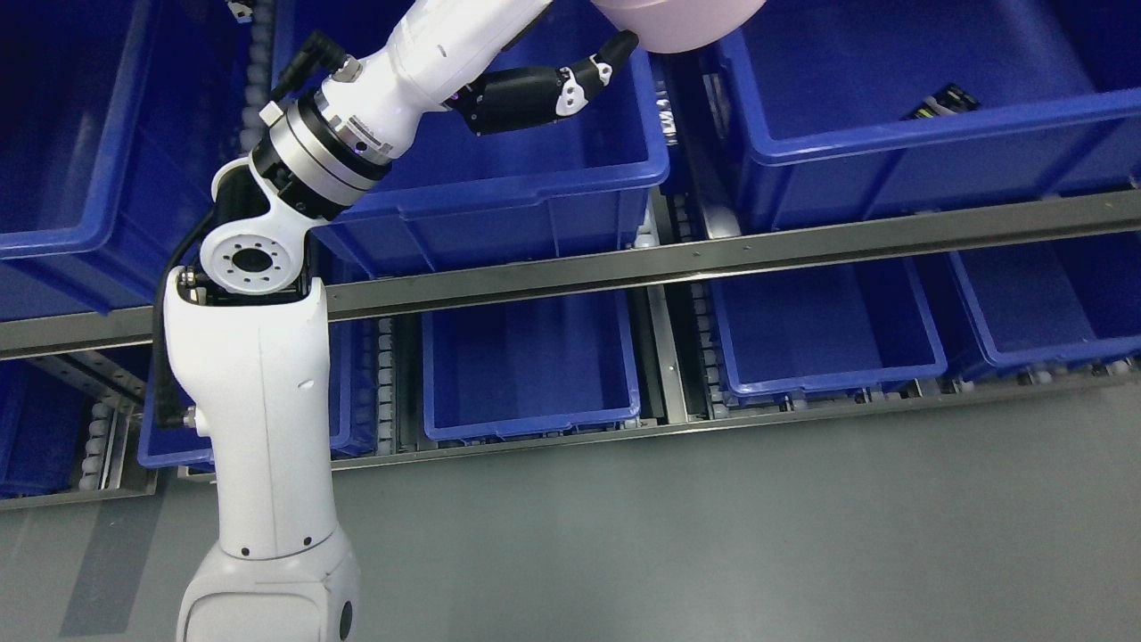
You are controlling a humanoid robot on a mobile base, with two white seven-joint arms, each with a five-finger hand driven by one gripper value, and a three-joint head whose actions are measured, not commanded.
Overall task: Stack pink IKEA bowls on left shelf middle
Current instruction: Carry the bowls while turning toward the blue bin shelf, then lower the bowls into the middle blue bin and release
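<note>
The left arm (267, 392) rose from the bottom edge left of the middle and bent up and to the right across the shelving. Its left hand (544, 89), black with white joints, reached the top edge of the head view, one fingertip (624, 43) touching the underside of a pink bowl (677, 22). Most of the bowl was cut off by the frame, so the hand probably gripped it, though the grasp could not be confirmed. The bowl hung over the gap between two blue bins on the upper level, the middle bin (526, 192) and the right bin (891, 107). A dark object (943, 101) lay in the right bin. Lower blue bins (530, 374) sat beneath a metal rail (713, 259), above the grey floor (758, 535).
</note>
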